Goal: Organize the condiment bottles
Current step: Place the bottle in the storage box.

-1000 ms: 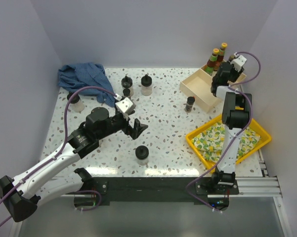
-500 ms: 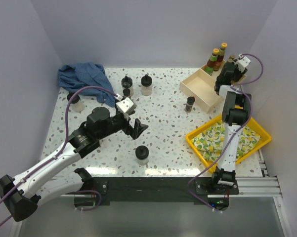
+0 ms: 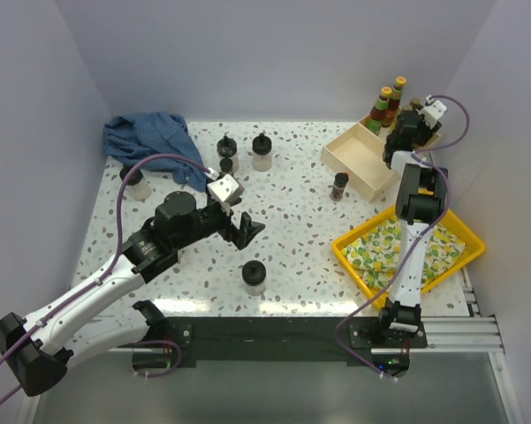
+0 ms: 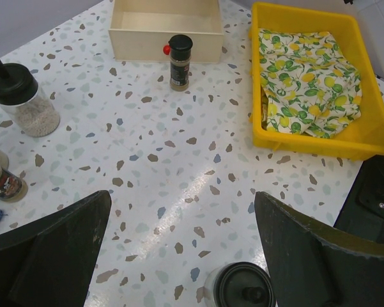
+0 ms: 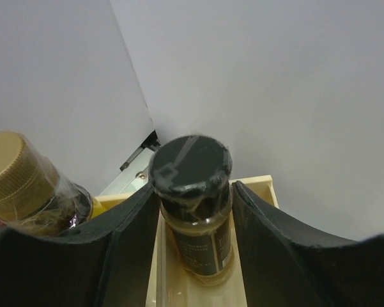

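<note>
Tray (image 3: 358,152) far right on table (image 3: 292,221), bottles (image 3: 389,102) in its back corner, one between my right jaws. Shaker (image 3: 338,186) just before tray. Bin (image 3: 349,263) near right. Jars (image 3: 262,152) far centre, towel (image 3: 150,137) far left.

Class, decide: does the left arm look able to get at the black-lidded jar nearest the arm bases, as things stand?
Probably yes. The left gripper is open, the black-lidded jar stands alone just on its near side, and nothing lies between them.
</note>
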{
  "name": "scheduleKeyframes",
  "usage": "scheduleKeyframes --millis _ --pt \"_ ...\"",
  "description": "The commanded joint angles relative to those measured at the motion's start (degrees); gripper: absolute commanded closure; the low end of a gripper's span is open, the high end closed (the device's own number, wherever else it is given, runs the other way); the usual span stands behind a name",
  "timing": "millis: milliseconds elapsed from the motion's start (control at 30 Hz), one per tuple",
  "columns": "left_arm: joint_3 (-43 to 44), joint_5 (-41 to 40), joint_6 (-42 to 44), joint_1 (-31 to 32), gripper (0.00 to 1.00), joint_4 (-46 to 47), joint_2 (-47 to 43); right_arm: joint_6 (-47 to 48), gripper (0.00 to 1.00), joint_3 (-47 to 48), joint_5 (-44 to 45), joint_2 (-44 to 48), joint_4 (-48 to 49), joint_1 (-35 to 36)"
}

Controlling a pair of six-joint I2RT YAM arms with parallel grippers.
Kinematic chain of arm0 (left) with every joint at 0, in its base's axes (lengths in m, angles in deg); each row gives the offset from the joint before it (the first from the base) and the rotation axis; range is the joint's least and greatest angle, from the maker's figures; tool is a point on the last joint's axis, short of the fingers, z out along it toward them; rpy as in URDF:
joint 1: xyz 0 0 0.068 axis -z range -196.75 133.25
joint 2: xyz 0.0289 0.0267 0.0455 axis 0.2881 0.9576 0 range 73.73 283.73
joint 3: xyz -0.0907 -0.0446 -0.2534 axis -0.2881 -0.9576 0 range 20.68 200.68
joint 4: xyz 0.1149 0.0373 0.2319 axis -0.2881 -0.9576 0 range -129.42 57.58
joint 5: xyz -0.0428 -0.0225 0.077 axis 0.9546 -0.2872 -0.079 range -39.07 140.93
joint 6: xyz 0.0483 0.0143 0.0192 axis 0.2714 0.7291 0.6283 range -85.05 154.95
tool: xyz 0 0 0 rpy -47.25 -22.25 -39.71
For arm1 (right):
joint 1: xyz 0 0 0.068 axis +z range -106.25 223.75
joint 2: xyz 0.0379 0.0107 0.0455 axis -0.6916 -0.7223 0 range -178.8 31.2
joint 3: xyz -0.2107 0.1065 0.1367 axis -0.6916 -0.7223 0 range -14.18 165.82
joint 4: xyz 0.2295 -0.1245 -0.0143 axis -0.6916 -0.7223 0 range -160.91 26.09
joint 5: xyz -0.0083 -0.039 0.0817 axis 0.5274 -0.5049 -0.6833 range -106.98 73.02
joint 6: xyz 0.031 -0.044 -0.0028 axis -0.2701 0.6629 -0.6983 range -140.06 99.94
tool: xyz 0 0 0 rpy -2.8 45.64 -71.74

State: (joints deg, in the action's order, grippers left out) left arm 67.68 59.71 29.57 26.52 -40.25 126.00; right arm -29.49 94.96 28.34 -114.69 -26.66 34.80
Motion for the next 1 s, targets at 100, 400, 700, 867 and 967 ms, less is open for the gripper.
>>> scheduleKeyframes --millis 100,400,700,867,967 --pt "-0.16 0.02 -0.15 0.24 0.00 1.86 -1.47 -0.94 0.38 -1.30 1.52 4.64 3.00 -0.28" --pt "0.02 -0.08 0.11 0.24 0.00 1.68 -2.26 -2.60 0.36 -5.77 0.82 11.84 0.98 -0.28" --pt "-0.16 -0.25 0.20 0.24 0.00 1.77 -3.49 -6.29 0.32 -8.76 1.00 17.12 -7.10 -0.10" --pt "-0.25 -1.56 0.47 0.24 0.00 1.25 -3.32 -9.81 0.32 -12.19 -2.42 22.99 -15.51 1.13" --pt "-0.16 -2.70 0.73 0.24 0.00 0.98 -3.32 -12.98 0.33 -15.87 -6.89 28.08 -22.11 2.27"
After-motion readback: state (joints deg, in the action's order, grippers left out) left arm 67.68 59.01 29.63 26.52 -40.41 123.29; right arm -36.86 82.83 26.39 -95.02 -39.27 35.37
